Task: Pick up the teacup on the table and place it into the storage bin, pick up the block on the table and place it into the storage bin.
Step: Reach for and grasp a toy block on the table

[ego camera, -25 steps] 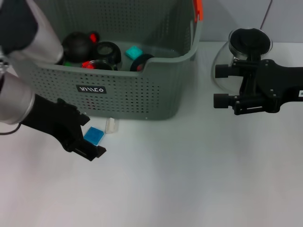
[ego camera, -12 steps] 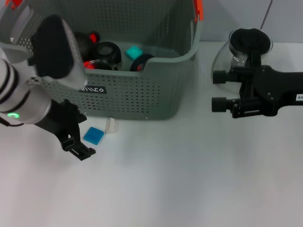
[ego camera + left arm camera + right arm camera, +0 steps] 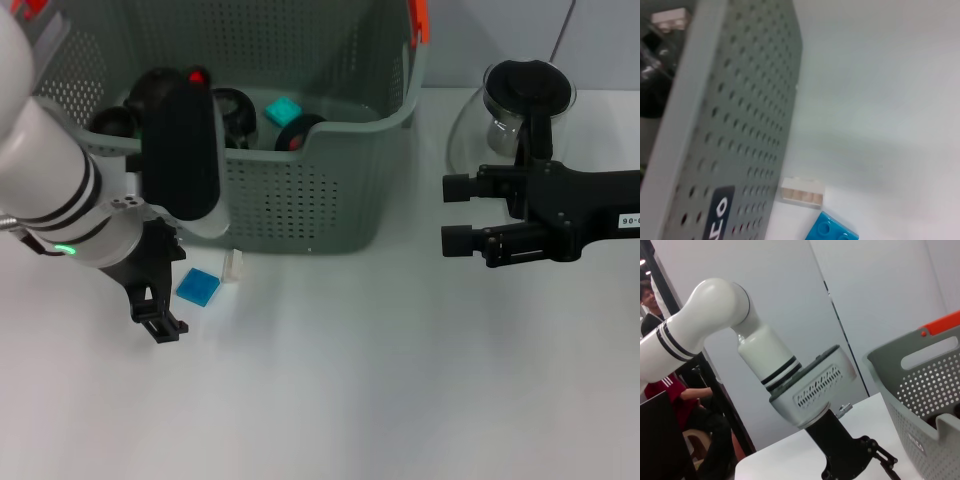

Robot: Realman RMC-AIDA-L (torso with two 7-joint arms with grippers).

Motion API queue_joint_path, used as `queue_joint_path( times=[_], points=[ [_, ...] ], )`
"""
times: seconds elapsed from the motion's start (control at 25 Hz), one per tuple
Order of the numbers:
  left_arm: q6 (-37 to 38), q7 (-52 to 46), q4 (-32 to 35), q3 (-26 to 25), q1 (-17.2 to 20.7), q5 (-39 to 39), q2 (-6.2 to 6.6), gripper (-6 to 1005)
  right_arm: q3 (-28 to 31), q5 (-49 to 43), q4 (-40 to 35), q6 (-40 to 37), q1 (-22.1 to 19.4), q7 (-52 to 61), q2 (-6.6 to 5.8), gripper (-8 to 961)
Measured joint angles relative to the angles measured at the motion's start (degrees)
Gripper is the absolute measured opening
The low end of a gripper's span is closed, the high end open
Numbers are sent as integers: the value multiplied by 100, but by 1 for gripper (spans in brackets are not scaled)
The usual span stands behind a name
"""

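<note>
The blue block (image 3: pixel 197 287) lies flat on the white table, just in front of the storage bin (image 3: pixel 300 200). A small white block (image 3: pixel 233 265) rests beside it against the bin wall. My left gripper (image 3: pixel 168 290) sits open just left of the blue block, holding nothing. The left wrist view shows the bin wall (image 3: pixel 740 125), the white block (image 3: pixel 802 191) and a corner of the blue block (image 3: pixel 837 230). My right gripper (image 3: pixel 456 212) hovers open and empty to the right of the bin. No teacup shows on the table; several dark round items lie in the bin.
A glass pitcher (image 3: pixel 527 85) with a black lid stands at the back right, behind my right arm. The bin has an orange handle clip (image 3: pixel 418 20) and holds a teal block (image 3: pixel 283 110). The right wrist view shows my left arm (image 3: pixel 765 365) and a person beyond.
My left arm has swung round over the bin front, and its gripper has drawn back left off the blue block. The right gripper has edged left and slightly down.
</note>
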Motion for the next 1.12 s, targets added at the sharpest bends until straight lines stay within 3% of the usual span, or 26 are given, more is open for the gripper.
queue_joint_path(
  times=[0.44, 1.12],
  points=[
    [-93, -4, 513, 205, -451, 243, -3, 920, 65, 20, 0, 59, -18, 0, 68, 940],
    [-292, 164, 1039, 450, -804, 316, -1, 917, 196, 67, 5, 114, -38, 0, 71, 941]
  ],
)
